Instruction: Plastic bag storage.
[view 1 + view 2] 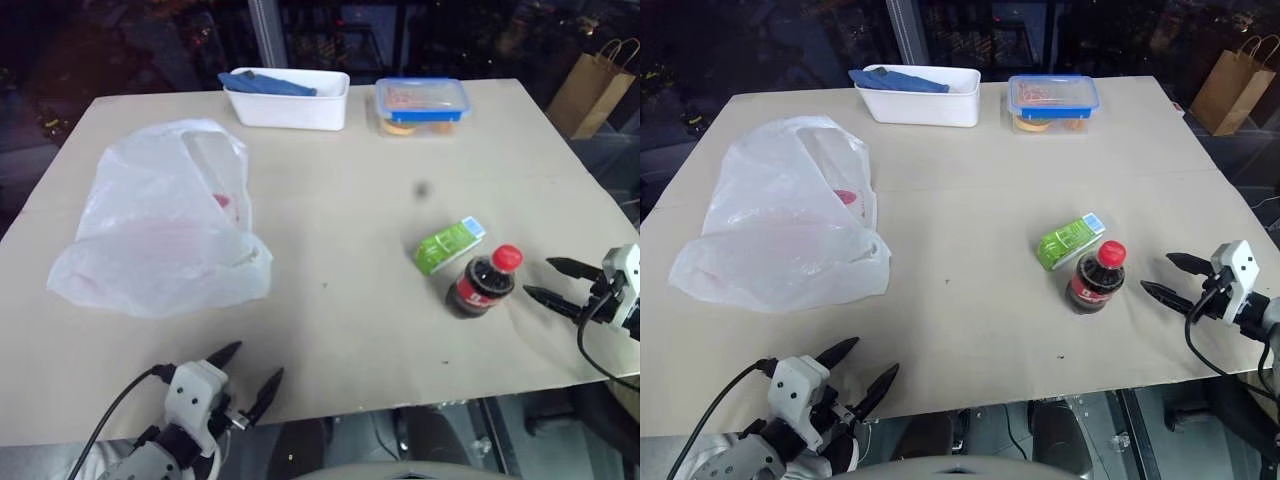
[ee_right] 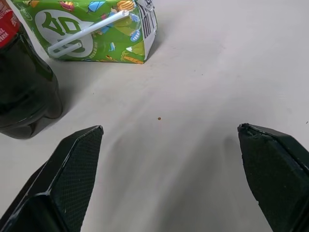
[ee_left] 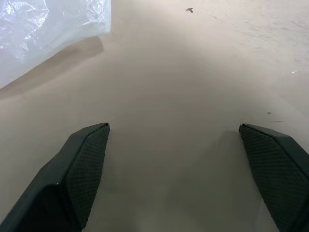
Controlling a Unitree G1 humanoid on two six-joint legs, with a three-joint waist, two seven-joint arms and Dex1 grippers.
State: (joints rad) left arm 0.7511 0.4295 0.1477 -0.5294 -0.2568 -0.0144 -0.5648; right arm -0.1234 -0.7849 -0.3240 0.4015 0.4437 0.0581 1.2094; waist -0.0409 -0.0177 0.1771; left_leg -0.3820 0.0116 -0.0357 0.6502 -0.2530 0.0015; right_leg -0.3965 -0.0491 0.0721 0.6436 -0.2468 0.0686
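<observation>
Left gripper (image 1: 247,380): spread wide, nothing held, at the near table edge.
Right gripper (image 1: 556,282): spread wide, nothing held, beside the dark red-capped cola bottle (image 1: 484,281).
Crinkly translucent white plastic bag (image 1: 165,225): laid flat on the beige table (image 1: 340,220), left side.
Green juice carton (image 1: 449,244): lying just behind the bottle.

The translucent white plastic bag (image 1: 165,235) lies crumpled and flat on the table's left half.

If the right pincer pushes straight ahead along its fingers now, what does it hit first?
Probably the cola bottle, standing just ahead of the open right pincer; the green juice carton lies beyond it. In the wrist view the bottle sits off to one side, so it may only graze.
</observation>
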